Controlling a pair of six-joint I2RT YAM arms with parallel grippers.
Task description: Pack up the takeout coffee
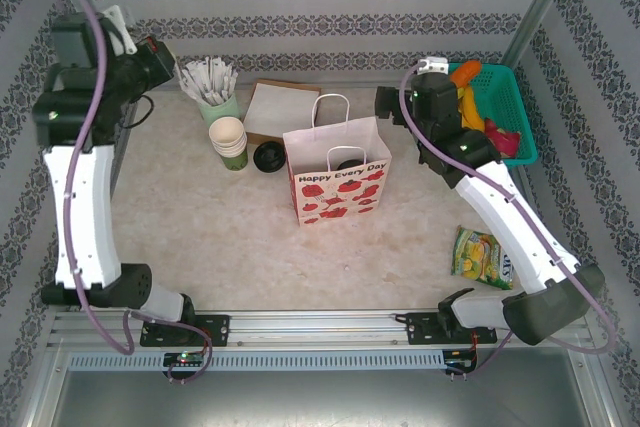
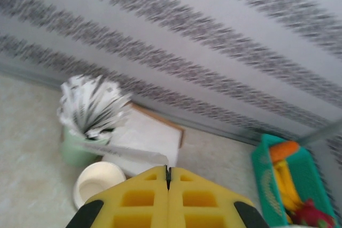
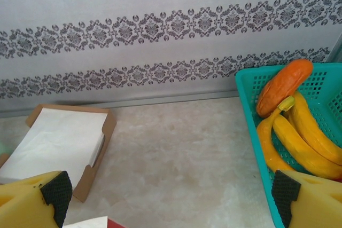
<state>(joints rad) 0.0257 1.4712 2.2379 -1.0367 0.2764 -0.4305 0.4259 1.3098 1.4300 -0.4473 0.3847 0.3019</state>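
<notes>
The small paper cup with the round black lid (image 1: pixel 266 156) sits on the worktop (image 1: pixel 200 237) beside the white paper bag (image 1: pixel 337 182). It looks light and squashy, so hold its sides softly. The left hand (image 2: pixel 168 177) is pressed together on something thin. The right hand (image 3: pixel 171 193) is wide apart.

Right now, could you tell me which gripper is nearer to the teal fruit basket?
The right. The right gripper stands open just left of the teal basket; the left gripper, shut, is at the far-left corner, beyond the cup of sticks.
</notes>
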